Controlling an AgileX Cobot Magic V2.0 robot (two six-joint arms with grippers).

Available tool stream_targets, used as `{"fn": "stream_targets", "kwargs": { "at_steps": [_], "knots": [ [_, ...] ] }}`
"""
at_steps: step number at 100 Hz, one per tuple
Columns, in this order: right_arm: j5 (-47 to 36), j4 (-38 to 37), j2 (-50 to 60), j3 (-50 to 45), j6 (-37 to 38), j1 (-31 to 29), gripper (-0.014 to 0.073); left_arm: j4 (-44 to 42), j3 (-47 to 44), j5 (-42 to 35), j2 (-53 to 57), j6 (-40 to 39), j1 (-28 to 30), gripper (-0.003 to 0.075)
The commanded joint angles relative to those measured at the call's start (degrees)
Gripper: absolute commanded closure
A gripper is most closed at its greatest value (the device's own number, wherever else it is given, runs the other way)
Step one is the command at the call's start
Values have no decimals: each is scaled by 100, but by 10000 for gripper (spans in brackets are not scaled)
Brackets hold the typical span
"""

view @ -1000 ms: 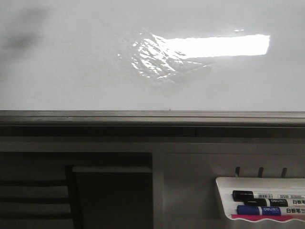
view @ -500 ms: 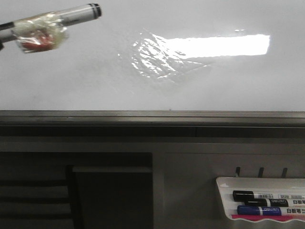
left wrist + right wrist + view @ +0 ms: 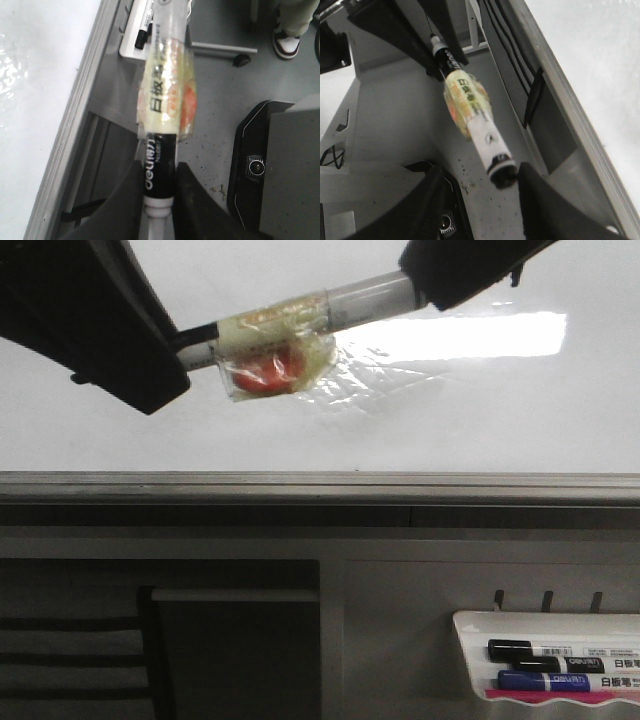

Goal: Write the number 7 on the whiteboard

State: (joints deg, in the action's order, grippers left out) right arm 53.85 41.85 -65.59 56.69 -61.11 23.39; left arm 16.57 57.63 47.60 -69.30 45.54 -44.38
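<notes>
This looks like a lab or office workroom set up for robot trials. A large glossy whiteboard [image 3: 150,440] with a grey metal edge fills the front view, a strip of ceiling light glaring on it. Below the whiteboard's edge, a small white tray [image 3: 470,660] hangs on hooks and holds spare markers [image 3: 545,650]. The left wrist view shows a speckled grey floor [image 3: 220,115] beside the whiteboard, and someone's sneakered foot [image 3: 286,41] standing on it.
</notes>
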Motion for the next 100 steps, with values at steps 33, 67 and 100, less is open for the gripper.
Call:
{"fn": "stream_targets", "kwargs": {
  "at_steps": [33, 67, 100],
  "knots": [
    [-87, 762, -277, 190, -991, -8, 313, 227, 212, -708, 104, 77, -309, 741],
    [-106, 780, -317, 190, -991, -8, 314, 227, 212, -708, 104, 77, -309, 741],
    [-96, 959, -317, 190, -991, -8, 314, 195, 212, -708, 104, 77, -309, 741]
  ]
}}
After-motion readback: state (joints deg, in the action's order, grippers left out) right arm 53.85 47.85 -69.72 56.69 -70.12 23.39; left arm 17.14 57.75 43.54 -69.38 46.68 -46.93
